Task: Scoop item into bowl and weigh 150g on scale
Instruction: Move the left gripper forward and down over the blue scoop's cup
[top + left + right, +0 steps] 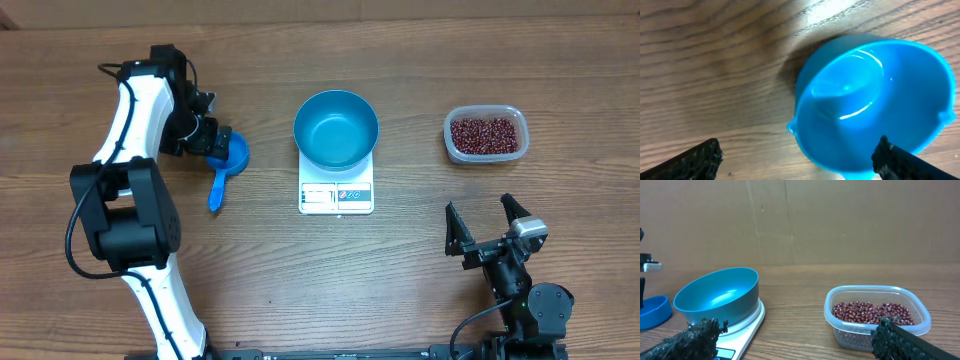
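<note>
Clearance, tabletop
Bare wood between scale [336,194] and bean tub [486,134]; left arm [135,130] crowds the scoop [225,164].

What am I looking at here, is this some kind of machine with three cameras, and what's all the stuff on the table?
These are two robot arms at a wooden table. One picture looks down from above; the other two come from cameras on each wrist. A blue bowl sits on a white scale. A clear tub holds red-brown beans. The left gripper hangs open over a small blue scoop, which its wrist camera shows close up. The right gripper waits open near the table's front edge. Nothing is held.
</note>
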Controlling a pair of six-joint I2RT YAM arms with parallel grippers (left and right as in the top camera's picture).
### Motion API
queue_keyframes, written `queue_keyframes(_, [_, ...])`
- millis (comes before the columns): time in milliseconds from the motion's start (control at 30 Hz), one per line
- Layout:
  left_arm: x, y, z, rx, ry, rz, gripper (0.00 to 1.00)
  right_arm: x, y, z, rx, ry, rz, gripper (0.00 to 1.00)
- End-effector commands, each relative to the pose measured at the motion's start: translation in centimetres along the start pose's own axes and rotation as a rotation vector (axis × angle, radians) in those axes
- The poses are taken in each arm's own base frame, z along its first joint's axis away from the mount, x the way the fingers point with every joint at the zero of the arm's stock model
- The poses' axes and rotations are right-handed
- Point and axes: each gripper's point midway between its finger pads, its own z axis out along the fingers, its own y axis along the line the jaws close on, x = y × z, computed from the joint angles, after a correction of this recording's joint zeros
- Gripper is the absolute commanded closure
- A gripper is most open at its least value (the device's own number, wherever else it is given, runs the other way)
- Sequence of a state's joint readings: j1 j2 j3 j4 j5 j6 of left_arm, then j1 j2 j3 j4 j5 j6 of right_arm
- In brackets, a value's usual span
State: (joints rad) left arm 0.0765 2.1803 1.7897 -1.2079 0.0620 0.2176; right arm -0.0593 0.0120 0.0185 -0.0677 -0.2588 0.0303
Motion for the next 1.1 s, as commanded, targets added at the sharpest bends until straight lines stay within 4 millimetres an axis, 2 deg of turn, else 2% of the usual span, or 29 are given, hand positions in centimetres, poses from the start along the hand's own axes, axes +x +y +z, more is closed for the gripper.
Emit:
queue_keyframes(0, [-0.6, 0.5, 0.6, -0.012, 0.000, 0.020, 0.00, 0.2, -0.1, 0.0, -0.001, -0.005, -0.007, 0.00])
queue_keyframes(400, [-1.8, 0.7, 0.8, -0.020, -0.042, 0.022, 0.00, 0.2, -0.1, 0.0, -0.001, -0.005, -0.007, 0.00])
queue_keyframes(1067, [-1.6, 0.5, 0.8, -0.007, -0.035, 0.003, 0.01, 0.2, -0.1, 0.0, -0.001, -0.005, -0.007, 0.00])
